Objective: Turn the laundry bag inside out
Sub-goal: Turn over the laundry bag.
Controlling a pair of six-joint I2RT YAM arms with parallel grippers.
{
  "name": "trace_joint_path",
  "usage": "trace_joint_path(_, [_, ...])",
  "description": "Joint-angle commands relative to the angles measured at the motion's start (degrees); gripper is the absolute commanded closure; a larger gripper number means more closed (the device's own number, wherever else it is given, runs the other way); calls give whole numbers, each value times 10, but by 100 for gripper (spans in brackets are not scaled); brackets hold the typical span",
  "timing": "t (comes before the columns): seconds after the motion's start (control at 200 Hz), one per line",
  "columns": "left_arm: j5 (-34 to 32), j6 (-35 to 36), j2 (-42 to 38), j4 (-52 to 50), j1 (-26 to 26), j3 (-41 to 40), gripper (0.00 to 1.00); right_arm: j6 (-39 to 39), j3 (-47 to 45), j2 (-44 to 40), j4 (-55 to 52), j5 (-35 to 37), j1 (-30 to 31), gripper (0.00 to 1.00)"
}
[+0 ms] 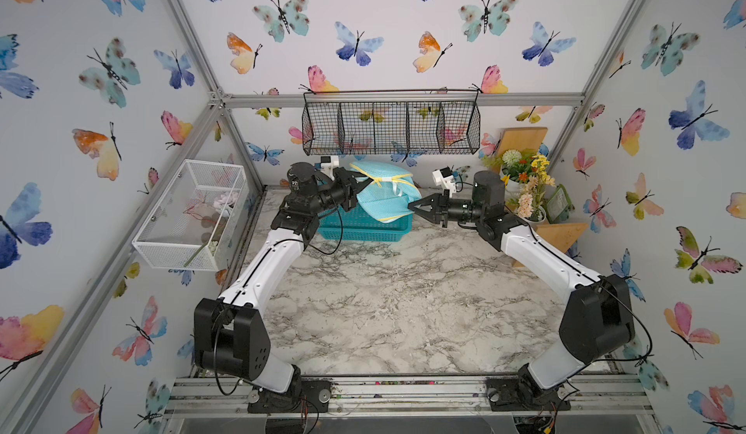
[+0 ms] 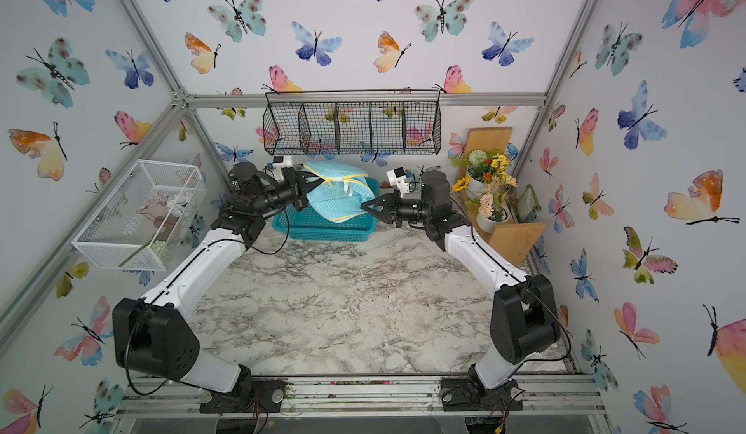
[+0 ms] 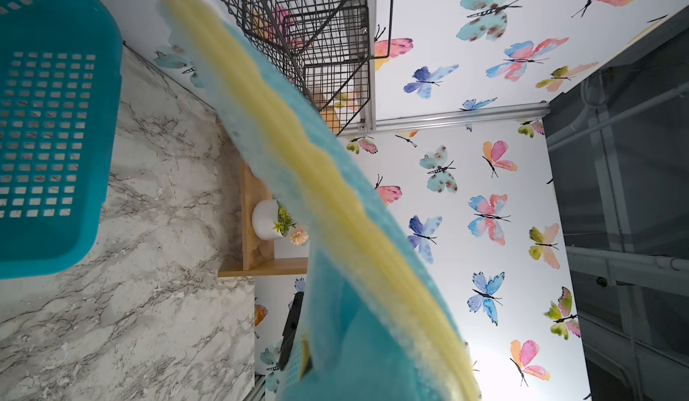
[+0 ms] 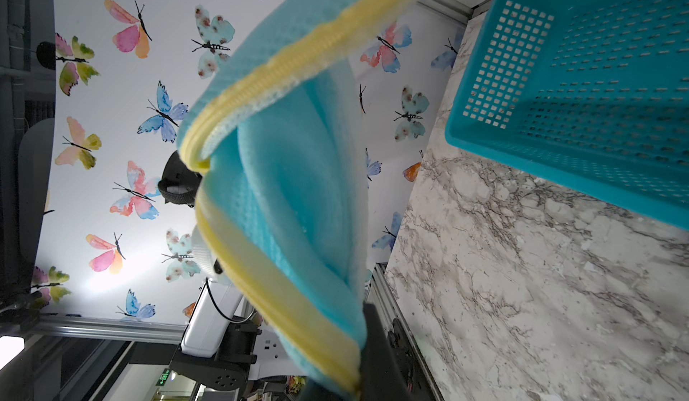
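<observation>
Two robot arms hold the bag (image 1: 383,196), a soft light-turquoise mesh pouch with yellow piping (image 4: 268,78) and a small white ribbon (image 1: 393,183), in the air between them at the back of the bench (image 1: 403,298). It hangs over a teal plastic basket (image 1: 363,234). The wrist views suggest it hangs clear of the basket, though the top views cannot confirm this. The left gripper (image 1: 359,186) is clamped narrow on the bag's left end. The right gripper (image 1: 412,206) is pinched shut on its right edge, where the piped seam runs into the jaws. The bag bulges loosely, and its open mouth is plainly visible between the parted yellow edges. The step in hand seems to be an early one: a two-sided hold is set up and the turning has not begun. The next move probably calls for keeping one side pinned while the other gripper lets go, reaches in and draws the mesh out through the opening. The slack fabric could easily slip or bunch. The bench top is grey-veined marble pattern and mostly bare. A black wire rack (image 1: 391,127) hangs on the back wall, a white mesh box (image 1: 189,214) on the left wall, and flowers (image 1: 524,181) sit on a wooden shelf (image 1: 561,234) at the right. Butterfly wallpaper (image 1: 383,28) covers the enclosure.
</observation>
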Motion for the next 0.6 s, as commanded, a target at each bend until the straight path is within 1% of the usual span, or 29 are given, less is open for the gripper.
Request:
trace_joint_path(0.0, [-81,-15,-32,99,46,33,100,-49,-38,-13,-105,-92,-13,98])
trace_joint_path(0.13, [-87,3,-31,78,46,39,100,-64,-35,-28,-131,-115,-13,97])
trace_joint_path(0.195, [-90,2,-31,79,47,37,100,-91,-30,-32,-169,-114,-13,98])
trace_joint_path(0.225, [-92,0,-30,80,46,39,100,-112,-28,-32,-200,-108,-13,97])
trace_joint_path(0.325, [-96,-12,-29,90,47,40,100,-197,-24,-24,-323,-55,-16,97])
trace_joint_path(0.37, [-94,-15,-28,92,49,47,100,-222,-23,-18,-363,-36,-21,97])
trace_joint_path(0.4, [-91,-10,-26,87,49,53,100,-221,-24,-16,-362,-38,-23,95])
trace_joint_path(0.445, [-87,-5,-24,76,48,62,100,-191,-21,-15,-327,-43,-23,90])
trace_joint_path(0.515, [-76,-13,-21,82,47,60,100,-126,-17,-17,-245,-47,-23,90])
trace_joint_path(0.54, [-76,-20,-22,91,47,54,100,-135,-6,-14,-258,-37,-23,92])
trace_joint_path(0.596, [-85,-39,-27,115,48,36,100,-198,24,5,-342,-8,-23,96])
